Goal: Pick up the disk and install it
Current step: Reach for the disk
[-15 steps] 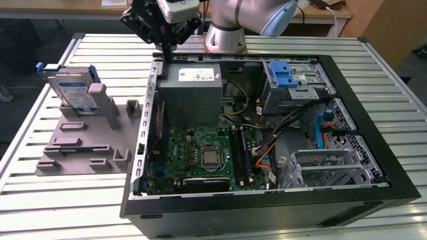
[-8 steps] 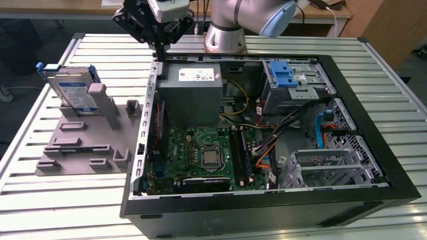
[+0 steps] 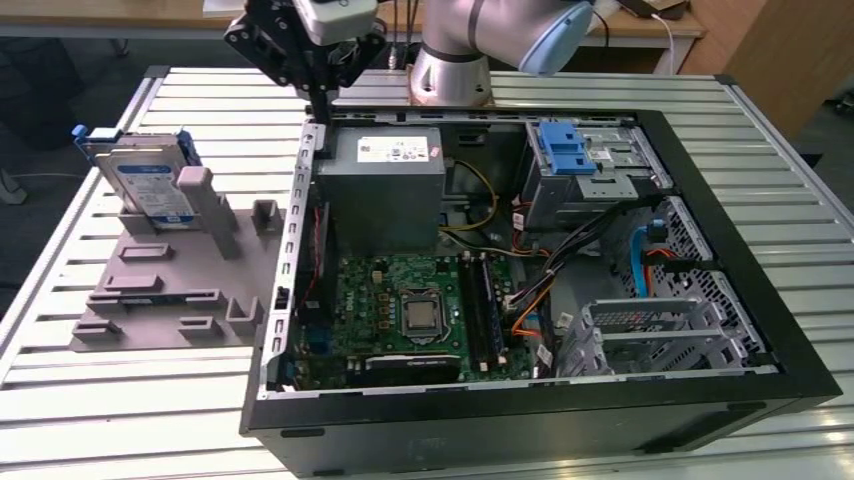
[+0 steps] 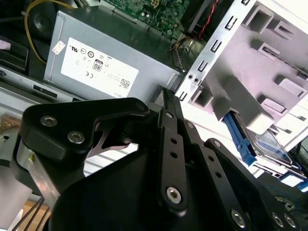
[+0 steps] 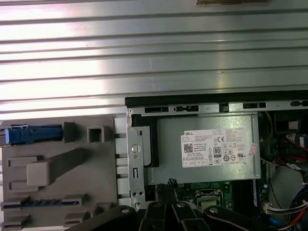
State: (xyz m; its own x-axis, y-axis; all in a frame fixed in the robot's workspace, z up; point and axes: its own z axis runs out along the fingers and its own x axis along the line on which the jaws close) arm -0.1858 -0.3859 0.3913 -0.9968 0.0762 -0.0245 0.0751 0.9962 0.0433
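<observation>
My pincer [image 3: 320, 110] hangs empty, fingers together, over the case [image 3: 534, 440] rim beside the power supply [image 3: 387, 200]. The disk [image 3: 144, 185] stands on edge in the grey holder [image 3: 160, 300] on the table [image 3: 107, 400], well apart, toward the exterior view's left.

The exterior view looks down from high at the whole computer case [image 3: 747, 262]. Both wrist views sit close and share the grey power box [image 5: 207, 149].

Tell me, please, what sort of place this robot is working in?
Probably a robotics lab bench for computer assembly: an opened desktop computer case sits on a slatted metal table, a grey fixture beside it holds the disk on edge, and the robot arm stands behind the case.
</observation>
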